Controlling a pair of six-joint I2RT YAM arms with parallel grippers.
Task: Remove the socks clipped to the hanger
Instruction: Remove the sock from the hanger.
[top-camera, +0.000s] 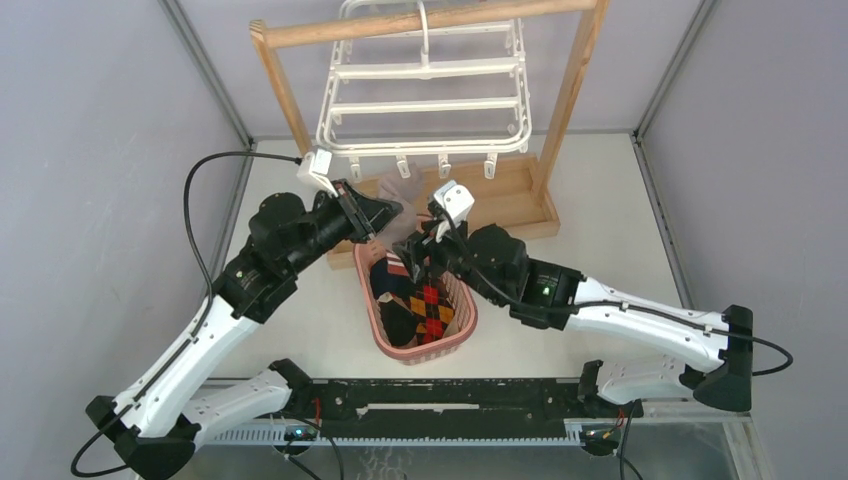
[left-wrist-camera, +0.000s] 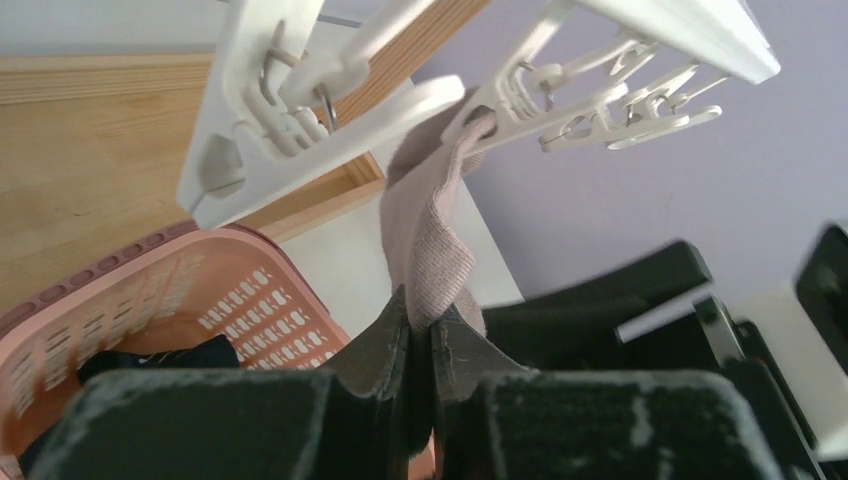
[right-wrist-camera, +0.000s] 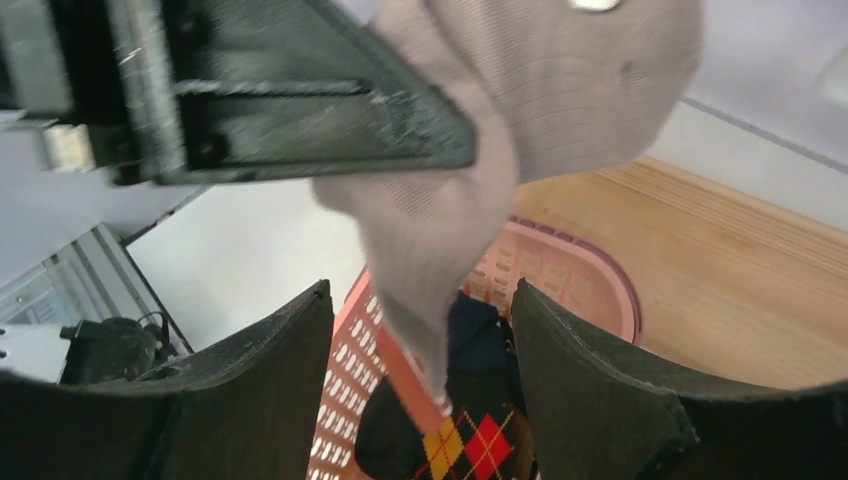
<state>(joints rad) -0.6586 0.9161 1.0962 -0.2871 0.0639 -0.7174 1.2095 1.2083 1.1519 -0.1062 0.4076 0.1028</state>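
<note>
Left wrist view: left gripper (left-wrist-camera: 420, 345) clamped tight on the lower end of a beige sock (left-wrist-camera: 430, 220); the sock's top is pinched in a clip (left-wrist-camera: 505, 95) of the hanger (left-wrist-camera: 700, 35).
Right gripper (right-wrist-camera: 420, 300): jaws wide apart on either side of the sock's hanging tip; contact unclear.
Arms: both bent inward, meeting over the pink basket (top-camera: 385, 340) on the bench (top-camera: 600, 200).
Argyle sock (top-camera: 430, 310): lies in the basket.

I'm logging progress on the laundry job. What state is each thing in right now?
taupe sock, clipped at its top to the hanger, hanging down
hanger, hooked over the wooden rack, other clips in view empty
left pincer, shut on the taupe sock
right pincer, open, the sock's end between its fingers
pink basket, holding an argyle sock and dark socks
</note>
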